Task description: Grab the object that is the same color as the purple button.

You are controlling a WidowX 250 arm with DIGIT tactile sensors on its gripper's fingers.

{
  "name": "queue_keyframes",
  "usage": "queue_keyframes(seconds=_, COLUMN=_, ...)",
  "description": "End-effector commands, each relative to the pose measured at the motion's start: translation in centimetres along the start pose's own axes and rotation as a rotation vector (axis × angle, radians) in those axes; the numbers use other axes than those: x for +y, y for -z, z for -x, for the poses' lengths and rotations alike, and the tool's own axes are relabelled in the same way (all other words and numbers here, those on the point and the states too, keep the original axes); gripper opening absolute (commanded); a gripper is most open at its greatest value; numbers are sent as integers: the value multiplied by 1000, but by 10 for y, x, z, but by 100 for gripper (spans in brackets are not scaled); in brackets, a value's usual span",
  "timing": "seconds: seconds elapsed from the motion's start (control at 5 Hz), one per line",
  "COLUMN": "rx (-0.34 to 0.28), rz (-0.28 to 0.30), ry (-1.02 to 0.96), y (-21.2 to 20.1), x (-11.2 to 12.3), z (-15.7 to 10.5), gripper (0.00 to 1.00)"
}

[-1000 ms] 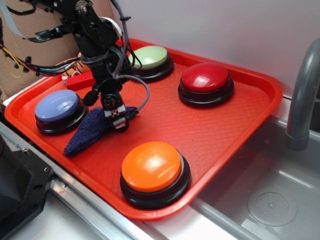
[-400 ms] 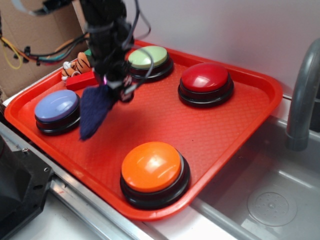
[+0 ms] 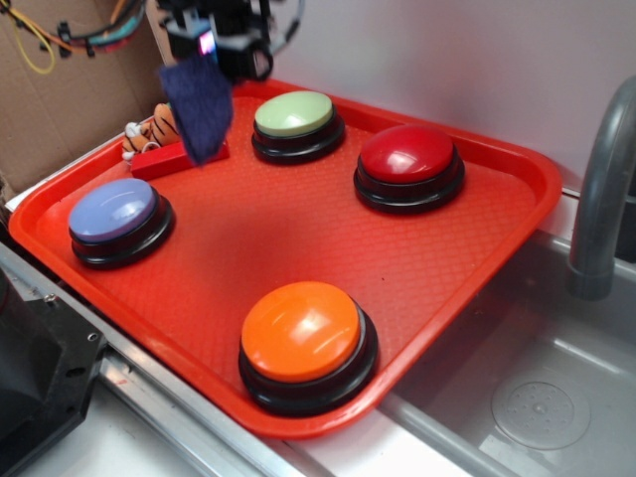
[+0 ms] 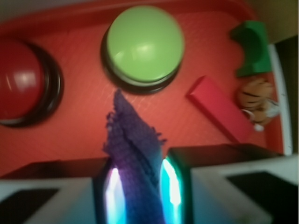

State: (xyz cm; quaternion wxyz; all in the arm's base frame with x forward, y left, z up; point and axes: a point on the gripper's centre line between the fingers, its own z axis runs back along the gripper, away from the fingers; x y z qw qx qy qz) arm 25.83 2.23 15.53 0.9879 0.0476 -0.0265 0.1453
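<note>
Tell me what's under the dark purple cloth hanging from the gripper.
The dark purple terry cloth hangs above a bare part of the red plastic tray, beside the red rectangular block; the exterior view hides part of the block behind it.

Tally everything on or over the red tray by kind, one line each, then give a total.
Push buttons: 4 – purple button, green, red, orange
Cloth rag, held in the claw above the tray: 1
Red block: 1
Green block: 1
Tiger toy: 1
Total: 8
</note>
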Motion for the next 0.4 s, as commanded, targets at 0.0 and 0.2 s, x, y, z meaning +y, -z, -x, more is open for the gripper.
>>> queue_keyframes(seconds=0.0, rx=-161, rz=83, ry=-96, y=-69, x=20, z=-10, gripper=0)
queue_keyframes(seconds=0.2, rx=-80, rz=35, ry=-115, y=-58, x=21, z=-12, gripper=0)
